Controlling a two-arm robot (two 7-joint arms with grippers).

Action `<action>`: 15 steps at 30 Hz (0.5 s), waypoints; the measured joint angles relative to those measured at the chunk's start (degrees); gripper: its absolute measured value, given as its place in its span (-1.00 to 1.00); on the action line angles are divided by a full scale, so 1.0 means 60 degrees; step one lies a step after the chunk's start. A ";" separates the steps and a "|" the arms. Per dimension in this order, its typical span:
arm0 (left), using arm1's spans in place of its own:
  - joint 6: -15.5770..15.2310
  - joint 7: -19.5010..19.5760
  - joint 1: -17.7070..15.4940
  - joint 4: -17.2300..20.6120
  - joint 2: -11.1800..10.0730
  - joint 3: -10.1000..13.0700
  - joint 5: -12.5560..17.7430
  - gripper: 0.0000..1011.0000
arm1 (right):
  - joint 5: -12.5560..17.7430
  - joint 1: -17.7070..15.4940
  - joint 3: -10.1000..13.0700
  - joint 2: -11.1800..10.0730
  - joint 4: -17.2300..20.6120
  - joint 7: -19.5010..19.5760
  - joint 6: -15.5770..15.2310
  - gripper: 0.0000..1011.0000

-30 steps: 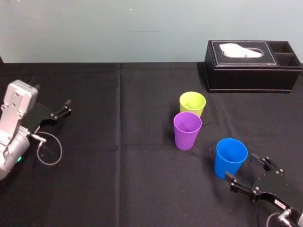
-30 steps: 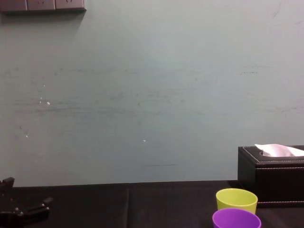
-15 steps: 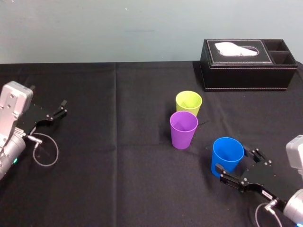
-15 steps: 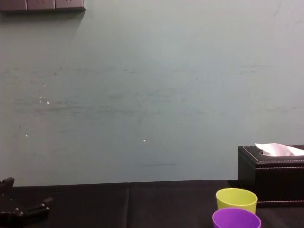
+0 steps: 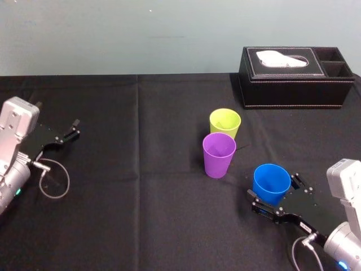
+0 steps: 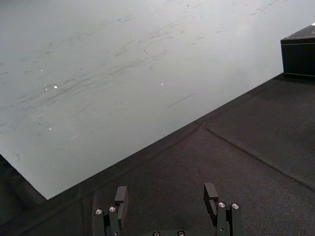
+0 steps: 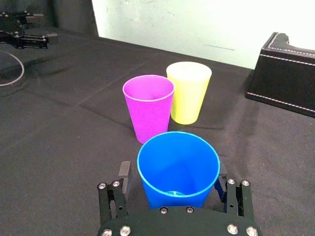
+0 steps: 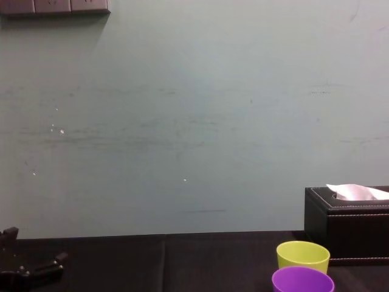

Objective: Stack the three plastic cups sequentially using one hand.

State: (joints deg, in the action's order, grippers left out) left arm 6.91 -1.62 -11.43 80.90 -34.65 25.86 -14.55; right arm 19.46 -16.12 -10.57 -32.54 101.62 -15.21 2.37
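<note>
**Op:** Where's the right arm?

**Eng:** Your right gripper [image 5: 275, 196] is low at the near right of the table [image 5: 141, 186]. It's straddling the blue cup [image 7: 178, 164], with one finger [image 7: 124, 173] on each side of the cup, below the rim.

**Op:** Clamped on it?

**Eng:** Not that you can see. The fingers are spread. Your right wrist view shows a thin gap on one side. The other finger sits right at the wall, and I can't tell if it touches. The cup stands upright on the black cloth, mouth up.

**Op:** And the other two cups?

**Eng:** The purple cup [image 5: 219, 155] is upright, near the blue one but apart from it, further from you and to its left. The yellow-green cup [image 5: 225, 123] is upright just behind the purple one. They're very close, and I can't tell if they touch. Each of the three stands on the cloth by itself.

**Op:** Left arm?

**Eng:** Your left gripper [image 5: 72, 129] is parked at the left edge of the table, fingers apart, well away from the cups.

**Op:** Anything else on the table?

**Eng:** A black tissue box [image 5: 282, 93] at the back right, well apart from the cups.
</note>
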 joint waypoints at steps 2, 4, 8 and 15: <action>0.0000 0.0000 -0.0001 0.0000 0.0000 0.0000 0.0001 1.00 | -0.0039 0.0017 0.0002 0.0069 -0.0037 0.0000 0.0044 0.98; 0.0000 0.0000 0.0000 0.0000 0.0000 0.0000 0.0000 1.00 | -0.0125 0.0034 0.0032 0.0202 -0.0105 0.0019 0.0117 0.98; 0.0000 0.0000 -0.0001 0.0000 0.0000 0.0000 0.0000 1.00 | -0.0189 0.0039 0.0091 0.0308 -0.0159 0.0029 0.0167 0.98; 0.0000 0.0000 0.0000 0.0000 0.0000 0.0000 0.0000 1.00 | -0.0311 0.0029 0.0223 0.0518 -0.0204 0.0028 0.0175 0.98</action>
State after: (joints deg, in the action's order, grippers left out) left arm 6.91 -1.62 -11.43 80.90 -34.65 25.86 -14.55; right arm 17.60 -15.94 -9.23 -29.44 100.39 -15.04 3.42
